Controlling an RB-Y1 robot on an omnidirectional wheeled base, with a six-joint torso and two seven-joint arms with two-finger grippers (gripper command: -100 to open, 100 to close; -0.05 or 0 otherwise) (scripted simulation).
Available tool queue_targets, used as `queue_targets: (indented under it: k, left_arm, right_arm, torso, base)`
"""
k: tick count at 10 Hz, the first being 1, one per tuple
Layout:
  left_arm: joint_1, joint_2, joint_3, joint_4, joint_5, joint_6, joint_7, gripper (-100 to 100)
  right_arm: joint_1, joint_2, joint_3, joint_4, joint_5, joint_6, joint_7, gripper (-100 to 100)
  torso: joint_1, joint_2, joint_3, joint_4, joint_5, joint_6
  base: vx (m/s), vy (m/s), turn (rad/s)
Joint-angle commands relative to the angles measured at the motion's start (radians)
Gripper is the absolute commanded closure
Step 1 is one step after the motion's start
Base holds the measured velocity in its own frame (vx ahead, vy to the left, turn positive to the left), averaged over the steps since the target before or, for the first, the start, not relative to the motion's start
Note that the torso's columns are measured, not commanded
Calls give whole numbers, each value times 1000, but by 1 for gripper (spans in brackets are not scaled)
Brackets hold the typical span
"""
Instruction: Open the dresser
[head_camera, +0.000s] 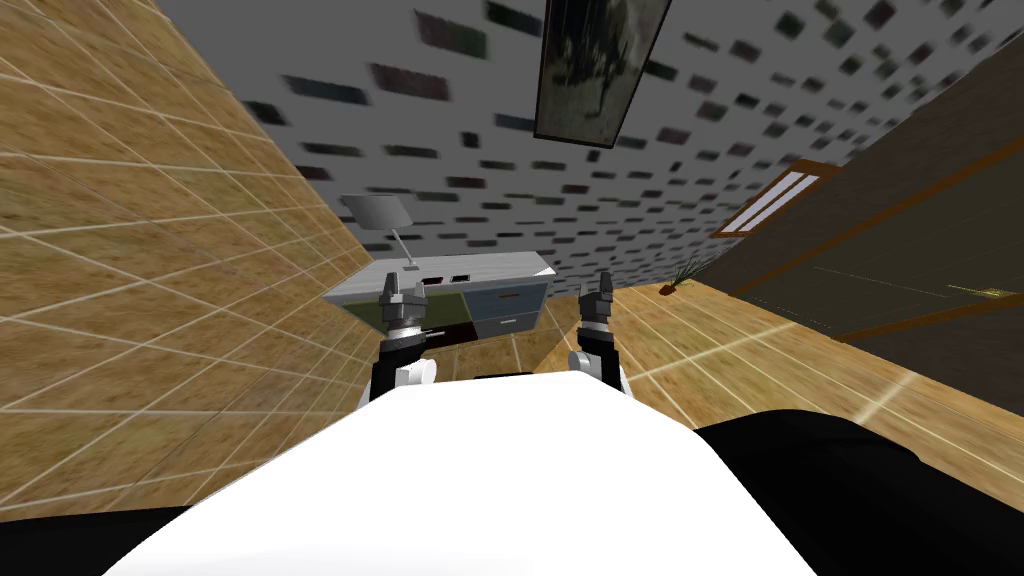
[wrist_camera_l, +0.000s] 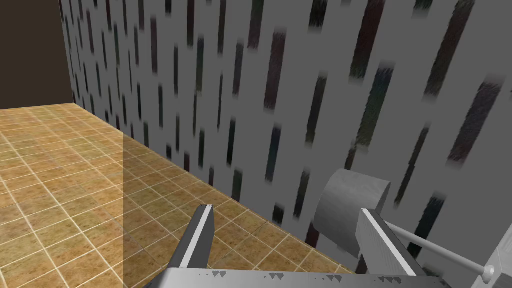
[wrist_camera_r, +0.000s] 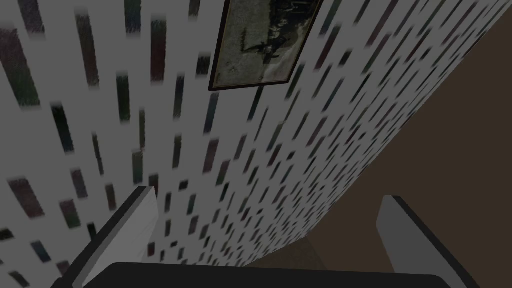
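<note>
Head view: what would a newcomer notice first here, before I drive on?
The grey-topped dresser stands ahead against the speckled grey wall, with a grey lamp on its left end. Both arms are raised toward it, and the left gripper and right gripper have their fingers open. A dark-framed picture hangs on the wall above.

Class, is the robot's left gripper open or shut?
Open. The left gripper has its two fingers standing wide apart, with floor and wall showing between them and nothing held.
</note>
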Motion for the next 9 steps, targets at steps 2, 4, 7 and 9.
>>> queue_targets:
  k: [2, 4, 7, 9]
  left_arm:
    - [0, 0, 0, 0, 0, 0, 0, 0]
    - [0, 0, 0, 0, 0, 0, 0, 0]
    - [0, 0, 0, 0, 0, 0, 0, 0]
    - [0, 0, 0, 0, 0, 0, 0, 0]
  right_arm:
    - [0, 0, 0, 0, 0, 0, 0, 0]
    - [0, 0, 0, 0, 0, 0, 0, 0]
    - [0, 0, 0, 0, 0, 0, 0, 0]
    - [0, 0, 0, 0, 0, 0, 0, 0]
  torso:
    - [0, 104, -209, 105, 0, 0]
    - [0, 248, -497, 248, 0, 0]
    - [0, 470, -939, 470, 0, 0]
    - [0, 618, -1234, 617, 0, 0]
  base:
    - [0, 0, 0]
    - [0, 0, 0]
    - [0, 0, 0]
    - [0, 0, 0]
